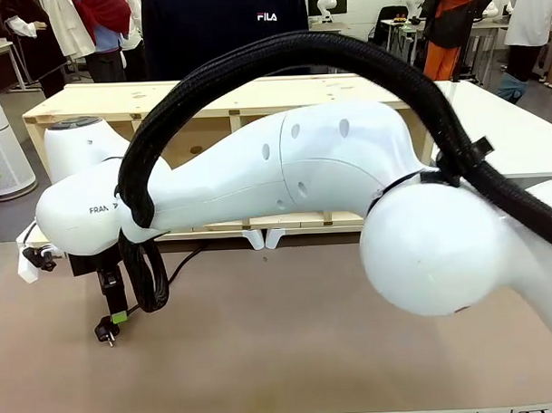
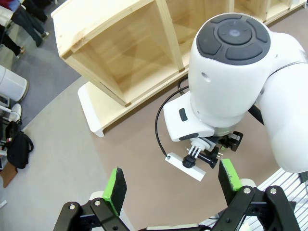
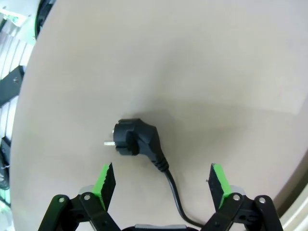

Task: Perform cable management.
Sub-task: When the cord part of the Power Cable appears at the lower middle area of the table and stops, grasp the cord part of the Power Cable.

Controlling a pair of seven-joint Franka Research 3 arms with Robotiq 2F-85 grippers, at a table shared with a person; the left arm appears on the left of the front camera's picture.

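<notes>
A matte brown tabletop (image 1: 335, 349) stretches before a pale wooden shelf unit (image 1: 218, 100). The cable (image 3: 170, 181), thin and glossy black, ends in a round two-pin plug (image 3: 131, 139) lying flat near the shelf unit's left end. The right gripper (image 3: 162, 178) hovers above it, green pads wide apart. The left gripper (image 2: 172, 182) is also spread and empty.

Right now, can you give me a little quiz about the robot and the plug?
1. True or false: the right gripper is squeezed shut on the plug.
2. What does the plug lie on? A a plate, B the brown table, C a chair.
3. Fill the gap: the pads on that gripper are ____ in colour.
Key: 1 false, it is open over the plug. 2 B. 3 green.
</notes>
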